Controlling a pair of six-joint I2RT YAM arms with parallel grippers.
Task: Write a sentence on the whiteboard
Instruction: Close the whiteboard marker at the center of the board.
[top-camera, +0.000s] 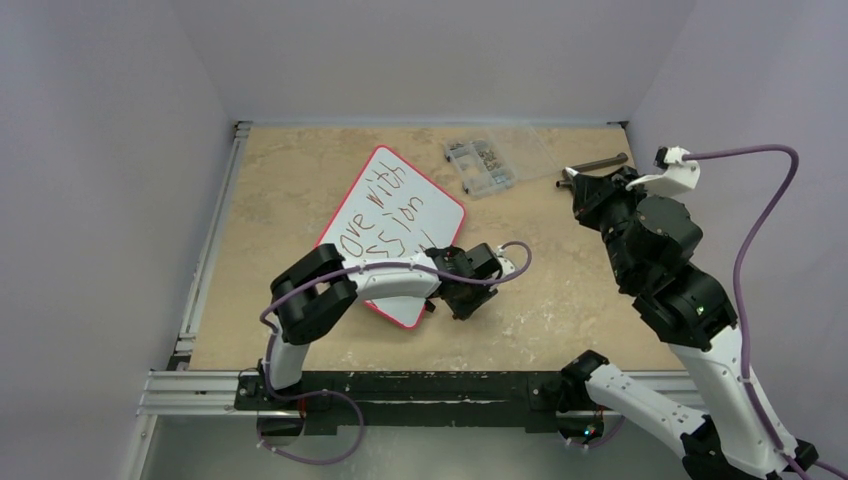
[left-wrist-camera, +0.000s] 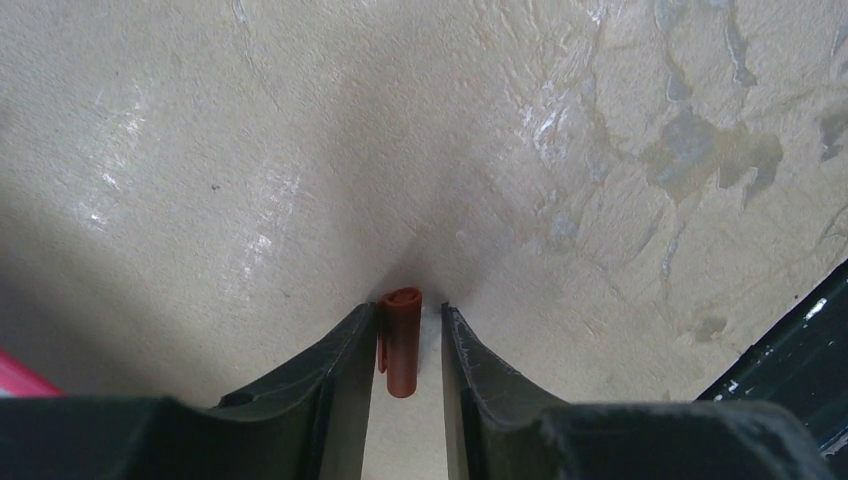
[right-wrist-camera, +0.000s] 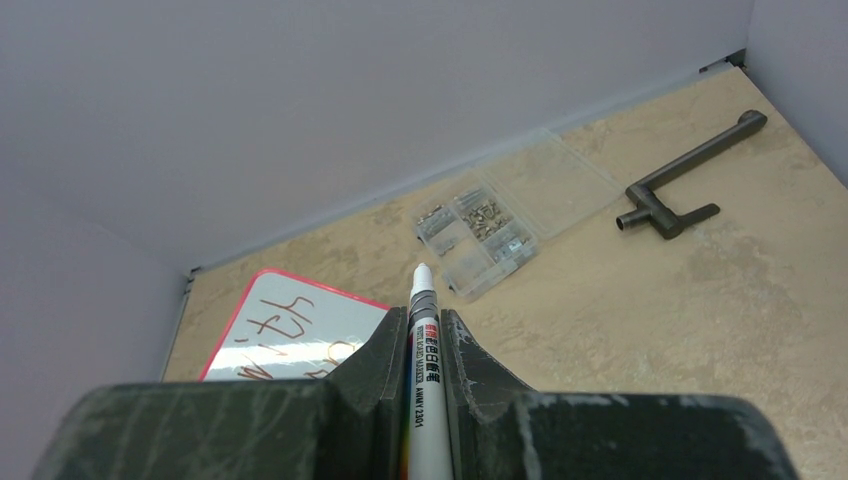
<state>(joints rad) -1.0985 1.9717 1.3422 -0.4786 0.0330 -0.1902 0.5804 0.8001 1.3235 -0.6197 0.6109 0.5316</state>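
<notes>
**Left gripper (left-wrist-camera: 408, 315) down at the red cap, right gripper (right-wrist-camera: 422, 318) holds the marker aloft**

Down at the table (left-wrist-camera: 200, 150) we go: the left gripper has its fingers either side of a small red cap (left-wrist-camera: 401, 345). The jaws are only narrowly apart. The cap sits against one finger, with a sliver of table showing on the other side, so I can't call it a firm grip.

The right gripper is clamped tight on the marker (right-wrist-camera: 425, 350). It is raised at the far right, with the pale tip pointing up and away towards the clear parts box (right-wrist-camera: 505, 220).

Now the geometry that matters. The whiteboard (top-camera: 445, 212) lies flat on the table just beside the left gripper, on its left, with its near corner poking out from under that arm. Its long axis looks to run diagonally from near-left to far-right. The sentence (top-camera: 385, 215) follows that slant in reddish-brown rows, and its lower part is hidden by the arm.

The left arm is much the nearer to the board, while the right arm and the marker are well apart from it. So for any more writing, my read is that the marker must swing left, tip over nose-down, and meet those slanted rows at an angle.
</notes>
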